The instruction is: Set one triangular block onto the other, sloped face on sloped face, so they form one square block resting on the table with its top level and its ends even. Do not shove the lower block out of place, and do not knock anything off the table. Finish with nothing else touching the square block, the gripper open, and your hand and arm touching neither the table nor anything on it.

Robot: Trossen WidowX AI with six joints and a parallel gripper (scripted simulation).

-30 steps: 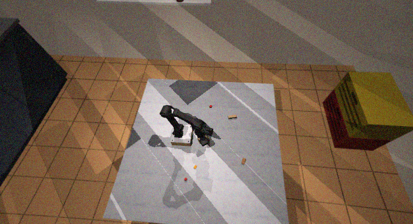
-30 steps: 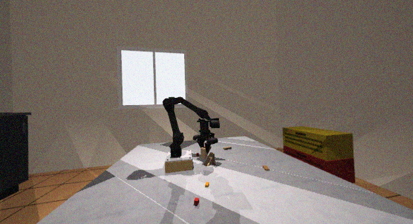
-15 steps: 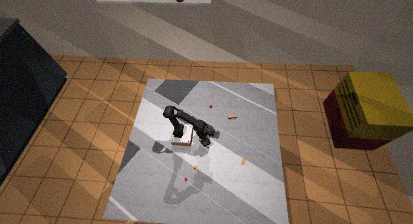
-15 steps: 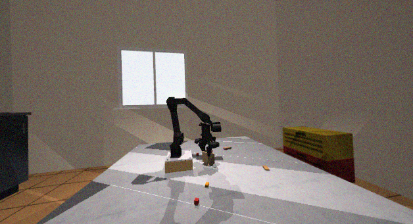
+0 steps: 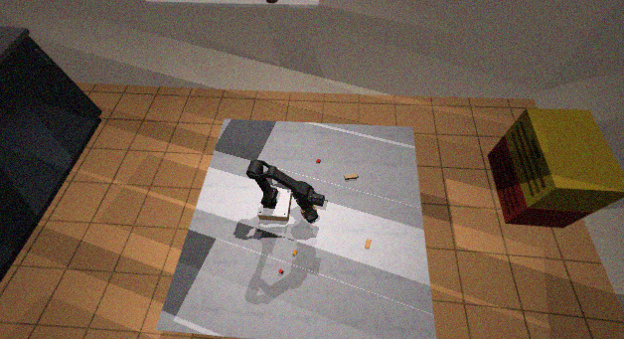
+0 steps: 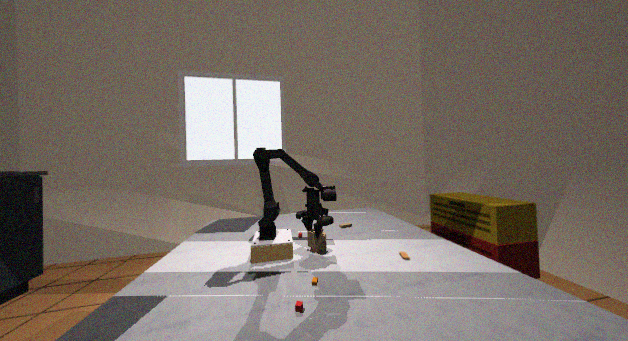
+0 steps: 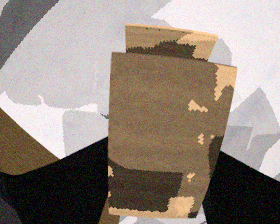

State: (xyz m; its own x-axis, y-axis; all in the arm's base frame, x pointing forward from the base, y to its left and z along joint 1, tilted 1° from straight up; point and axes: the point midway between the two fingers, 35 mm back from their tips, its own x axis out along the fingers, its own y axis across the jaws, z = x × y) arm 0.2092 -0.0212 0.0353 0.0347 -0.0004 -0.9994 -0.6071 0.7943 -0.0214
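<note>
My gripper (image 6: 316, 229) (image 7: 157, 147) is shut on a tan triangular block (image 7: 161, 112), which hangs down between the two black fingers. The other tan triangular block (image 7: 166, 34) shows past the far edge of the held one in the wrist view, mostly hidden behind it. In the exterior view the two blocks (image 6: 318, 243) appear as one tan shape low under the hand, close to the table. Whether their sloped faces touch, and whether their ends are even, cannot be told. In the top view the arm hides nearly all of them.
The arm's base (image 5: 274, 212) (image 6: 271, 252) stands just left of the blocks. Small red cubes (image 5: 318, 161) (image 5: 281, 271) lie behind and in front. A small orange block (image 5: 295, 253) (image 6: 315, 281) lies in front. Flat tan pieces (image 5: 351, 177) (image 5: 368, 244) lie to the right.
</note>
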